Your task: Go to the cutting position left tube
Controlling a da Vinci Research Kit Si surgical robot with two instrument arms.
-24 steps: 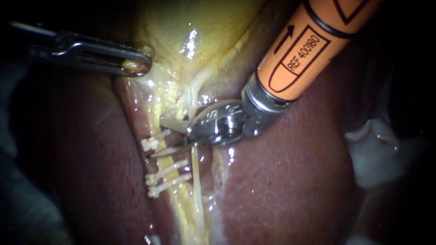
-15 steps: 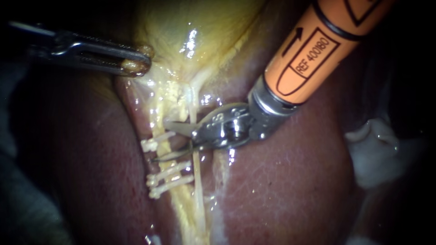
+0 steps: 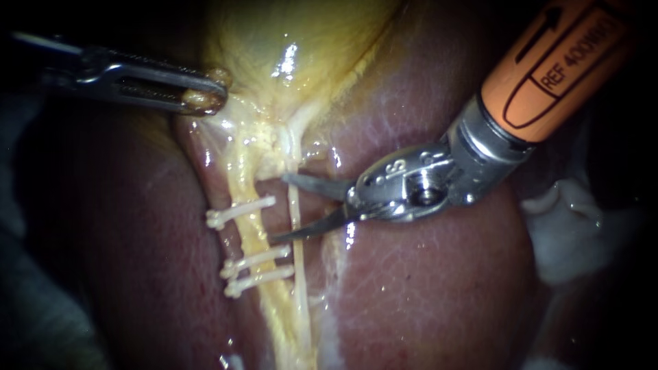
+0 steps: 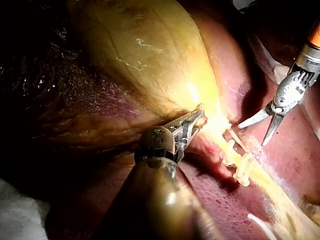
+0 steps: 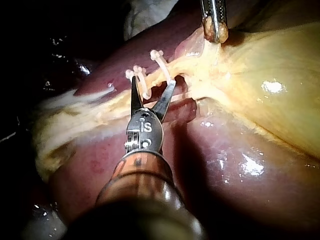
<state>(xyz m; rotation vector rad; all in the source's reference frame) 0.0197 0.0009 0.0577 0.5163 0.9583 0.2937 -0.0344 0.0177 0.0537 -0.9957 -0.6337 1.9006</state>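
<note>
— Red-brown and wet, the liver [image 3: 425, 288] takes up most of the endoscope view. What sits on it?

— The yellow gallbladder [image 3: 295, 34], at the top, narrowing down into a strip of pale tissue that runs along the liver.

— And the instruments?

— My right instrument [image 3: 279, 207] comes in from the upper right: orange shaft, metal wrist, two curved blades. The blades stand wide apart and hold nothing.

— My left instrument [image 3: 205, 99]?

— It comes in from the left, and its jaws are closed on a bit of yellow tissue at the gallbladder's lower edge; the left wrist view shows the same grip.

— Where is the left tube [image 3: 253, 233]?

— It is the yellow band running down from the gallbladder's neck, left of a thin pale tube [image 3: 296, 219]. The blade tips point at it and stop just short of its right edge.

— So what lies between the blades?

— The thin pale tube crosses the gap; whether either blade touches it I cannot tell.

— Clips?

— Three white ones cross the left tube: one upper clip [image 3: 240, 210], then two lower clips [image 3: 257, 260] close together. The upper blade's tip is above the upper clip, and the lower blade's tip lines up with the bare stretch between the upper clip and the lower pair.
</note>
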